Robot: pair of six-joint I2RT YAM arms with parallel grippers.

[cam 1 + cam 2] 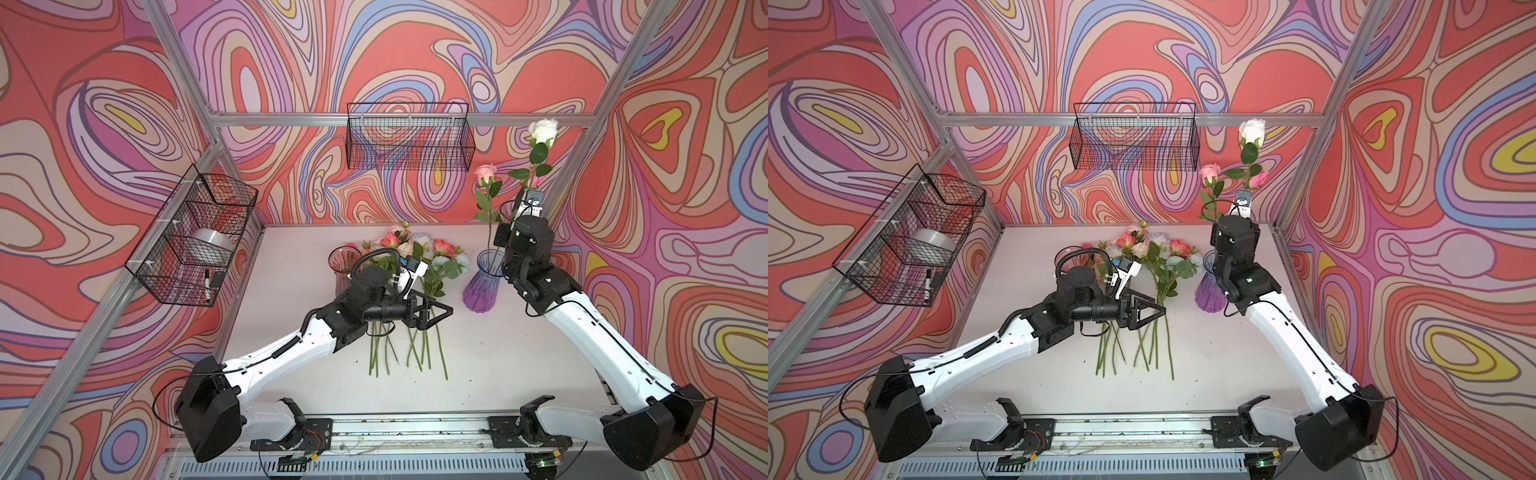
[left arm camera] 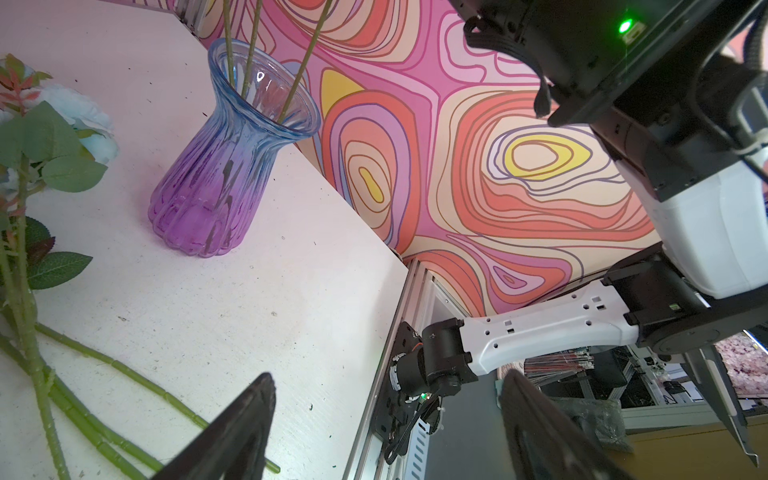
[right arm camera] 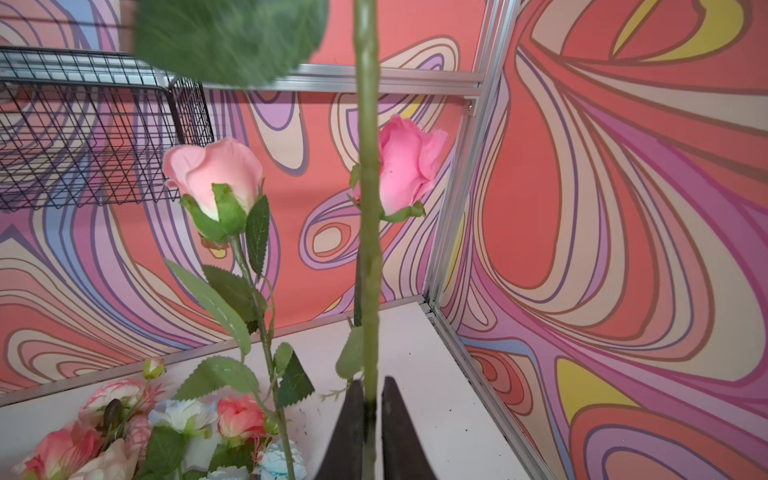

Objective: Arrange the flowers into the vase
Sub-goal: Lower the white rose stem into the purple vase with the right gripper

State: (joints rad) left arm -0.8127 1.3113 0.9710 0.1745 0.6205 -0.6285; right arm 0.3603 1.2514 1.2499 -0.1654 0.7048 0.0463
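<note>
The flowers (image 1: 415,257) mostly lie in a loose bunch in the middle of the table (image 1: 291,332), blooms toward the back wall and bare green stems fanned toward the front edge. Three others stand in the blue-to-purple glass vase (image 1: 482,286), which sits upright just to the right of the bunch. They are a white rose (image 1: 544,131), the tallest, and two pink roses (image 3: 216,174) lower down (the left wrist view shows three stems passing through the vase's mouth). The right hand (image 3: 371,415) is above the vase, its two fingers pressed close on either side of the white rose's stem with only the stem between them. The left hand (image 2: 388,374) hangs over the stems of the lying bunch with its fingers spread wide and nothing between them. A second vase (image 1: 343,266), pink glass, stands on the left of the bunch, partly hidden behind the left arm.
</note>
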